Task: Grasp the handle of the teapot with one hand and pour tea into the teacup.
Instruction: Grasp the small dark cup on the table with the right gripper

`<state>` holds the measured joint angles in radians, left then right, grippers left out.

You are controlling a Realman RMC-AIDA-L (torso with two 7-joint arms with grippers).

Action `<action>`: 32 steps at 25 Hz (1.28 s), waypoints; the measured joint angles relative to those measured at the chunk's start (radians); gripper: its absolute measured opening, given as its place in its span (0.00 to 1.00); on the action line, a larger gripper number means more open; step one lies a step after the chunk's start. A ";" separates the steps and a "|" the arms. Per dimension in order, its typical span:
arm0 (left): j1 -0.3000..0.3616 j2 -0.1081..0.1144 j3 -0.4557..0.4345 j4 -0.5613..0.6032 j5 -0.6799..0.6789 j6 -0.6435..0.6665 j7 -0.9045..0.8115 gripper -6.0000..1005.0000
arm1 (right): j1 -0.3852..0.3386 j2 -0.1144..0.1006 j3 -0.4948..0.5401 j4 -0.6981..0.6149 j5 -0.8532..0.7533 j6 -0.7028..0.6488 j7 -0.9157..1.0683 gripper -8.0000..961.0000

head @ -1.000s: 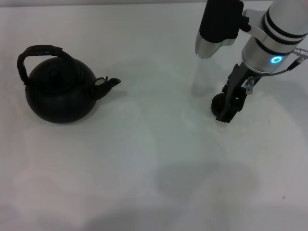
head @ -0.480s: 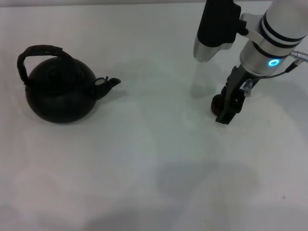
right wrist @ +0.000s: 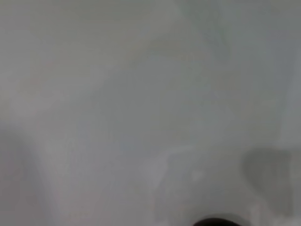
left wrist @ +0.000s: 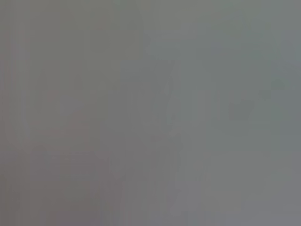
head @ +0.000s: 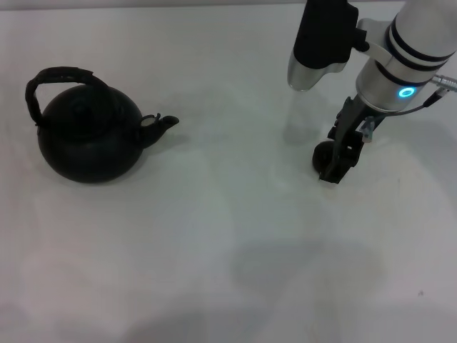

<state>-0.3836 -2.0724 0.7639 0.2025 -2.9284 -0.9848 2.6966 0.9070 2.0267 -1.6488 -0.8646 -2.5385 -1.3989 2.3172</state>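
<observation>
Your right gripper (head: 335,166) stood low at the table's (head: 235,236) right side, its dark fingers down against the small black teacup (head: 324,153); whether they had clamped it, you could not tell. The teapot (head: 89,136) sat well apart at the left, spout toward the cup, its handle (head: 57,77) arched overhead and untouched. Wide bare tabletop lay between them. No writing was readable. Your left gripper was out of sight.
</observation>
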 joint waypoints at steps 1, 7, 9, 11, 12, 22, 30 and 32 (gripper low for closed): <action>0.000 0.000 0.000 0.000 0.000 0.000 0.000 0.79 | 0.000 0.000 0.000 0.000 0.000 0.001 0.000 0.89; -0.001 0.000 0.000 0.000 0.000 0.000 0.000 0.79 | -0.003 0.001 -0.003 0.001 0.002 0.011 0.000 0.89; 0.000 0.000 0.000 0.000 0.000 0.000 0.000 0.79 | -0.004 0.001 -0.004 0.003 0.003 0.011 0.001 0.89; 0.001 0.000 0.000 0.000 0.000 0.000 -0.004 0.80 | -0.004 0.001 -0.009 0.007 0.003 0.012 0.001 0.89; 0.001 0.000 0.000 0.000 0.000 0.000 -0.006 0.80 | -0.004 0.001 -0.013 0.008 0.003 0.012 0.001 0.89; 0.004 -0.002 0.000 0.000 0.000 0.000 -0.010 0.79 | -0.003 0.001 -0.042 0.007 0.016 0.012 0.001 0.88; 0.003 -0.002 0.000 -0.002 0.000 0.000 -0.011 0.80 | -0.002 0.001 -0.065 -0.019 0.024 0.002 0.000 0.76; 0.003 -0.002 0.000 -0.002 0.000 0.000 -0.011 0.79 | 0.000 0.001 -0.064 -0.031 0.040 0.003 0.000 0.76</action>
<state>-0.3805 -2.0739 0.7639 0.2007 -2.9284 -0.9848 2.6859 0.9067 2.0280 -1.7125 -0.8958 -2.4989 -1.3963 2.3173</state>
